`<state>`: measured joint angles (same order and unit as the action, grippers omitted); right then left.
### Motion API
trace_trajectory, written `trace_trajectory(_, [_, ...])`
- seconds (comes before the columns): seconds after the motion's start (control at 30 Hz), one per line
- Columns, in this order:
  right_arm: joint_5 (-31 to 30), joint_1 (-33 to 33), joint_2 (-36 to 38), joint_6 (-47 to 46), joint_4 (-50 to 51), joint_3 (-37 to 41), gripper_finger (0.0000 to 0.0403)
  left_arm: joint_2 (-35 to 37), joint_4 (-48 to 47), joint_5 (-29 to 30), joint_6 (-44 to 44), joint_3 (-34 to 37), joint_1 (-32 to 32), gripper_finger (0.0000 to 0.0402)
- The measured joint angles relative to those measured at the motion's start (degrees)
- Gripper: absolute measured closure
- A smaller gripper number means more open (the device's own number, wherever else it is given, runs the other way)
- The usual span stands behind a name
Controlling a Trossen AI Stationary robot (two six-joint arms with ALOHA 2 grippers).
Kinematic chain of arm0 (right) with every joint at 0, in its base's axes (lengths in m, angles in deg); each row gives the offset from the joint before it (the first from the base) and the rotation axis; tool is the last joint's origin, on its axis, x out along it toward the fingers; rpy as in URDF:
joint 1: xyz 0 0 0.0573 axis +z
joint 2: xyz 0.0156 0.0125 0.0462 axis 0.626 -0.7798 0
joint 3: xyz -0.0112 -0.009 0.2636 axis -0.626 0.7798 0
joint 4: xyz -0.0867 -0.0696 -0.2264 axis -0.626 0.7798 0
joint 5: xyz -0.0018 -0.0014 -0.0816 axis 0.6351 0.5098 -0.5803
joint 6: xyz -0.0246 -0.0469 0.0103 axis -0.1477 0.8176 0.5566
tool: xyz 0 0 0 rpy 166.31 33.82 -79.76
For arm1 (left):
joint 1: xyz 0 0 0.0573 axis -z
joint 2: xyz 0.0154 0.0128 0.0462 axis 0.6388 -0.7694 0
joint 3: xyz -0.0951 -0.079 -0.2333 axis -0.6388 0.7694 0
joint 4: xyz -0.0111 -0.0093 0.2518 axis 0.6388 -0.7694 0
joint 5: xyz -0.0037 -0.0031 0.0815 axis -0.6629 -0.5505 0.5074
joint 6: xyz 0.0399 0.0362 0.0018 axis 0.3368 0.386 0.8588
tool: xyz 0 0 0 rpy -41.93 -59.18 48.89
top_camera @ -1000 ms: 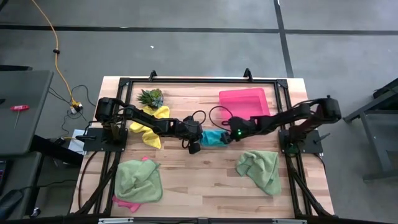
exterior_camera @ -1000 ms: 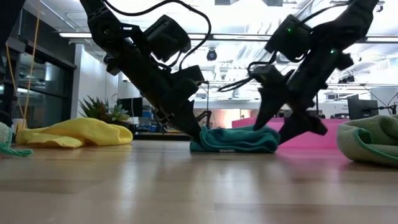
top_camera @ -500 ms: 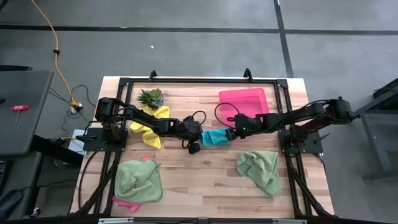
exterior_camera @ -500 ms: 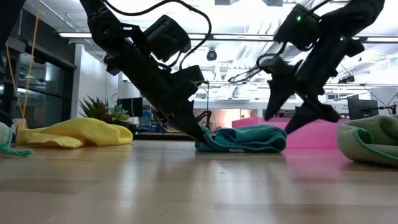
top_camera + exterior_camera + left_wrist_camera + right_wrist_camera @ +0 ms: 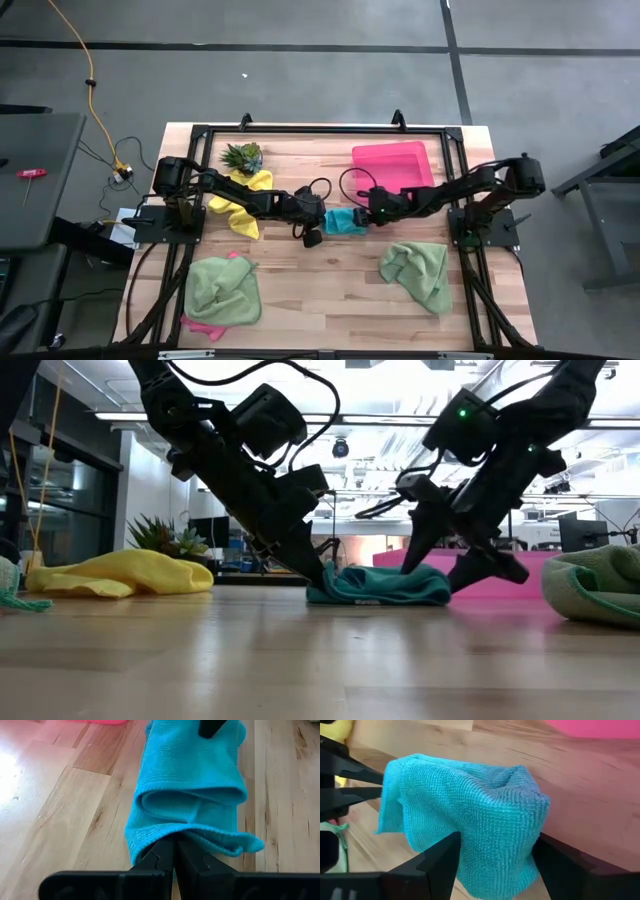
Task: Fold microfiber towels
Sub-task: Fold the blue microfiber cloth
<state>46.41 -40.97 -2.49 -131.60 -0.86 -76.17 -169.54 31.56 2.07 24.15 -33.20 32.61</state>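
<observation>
Teal towel (image 5: 344, 221) lies bunched between left tool (image 5: 322, 222) and right tool (image 5: 367, 213).

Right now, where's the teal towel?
In the high view the teal towel lies mid-table between the two end effectors: the left end effector pinches its left edge, the right end effector straddles its right end, just below the pink tray.

Pink towel (image 5: 201, 325) mostly buried under light green towel (image 5: 224, 290), well apart from left gripper (image 5: 322, 221). Teal towel (image 5: 470, 832) edge nearest right gripper (image 5: 495, 857) cut off at frame bottom, far finger tip behind cloth.
</observation>
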Motion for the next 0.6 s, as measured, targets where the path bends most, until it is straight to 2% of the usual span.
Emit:
trace_trajectory(0.3, [-1.1,0.0,-0.2,-1.9,-0.4,0.1,0.018,0.0,0.0,0.0,0.0,0.0,0.0,0.0401])
trace_trajectory(0.6, [-0.9,0.0,-0.3,-1.2,0.1,0.2,0.0245,0.0,-2.8,-0.5,2.7,0.0,0.0,0.0401])
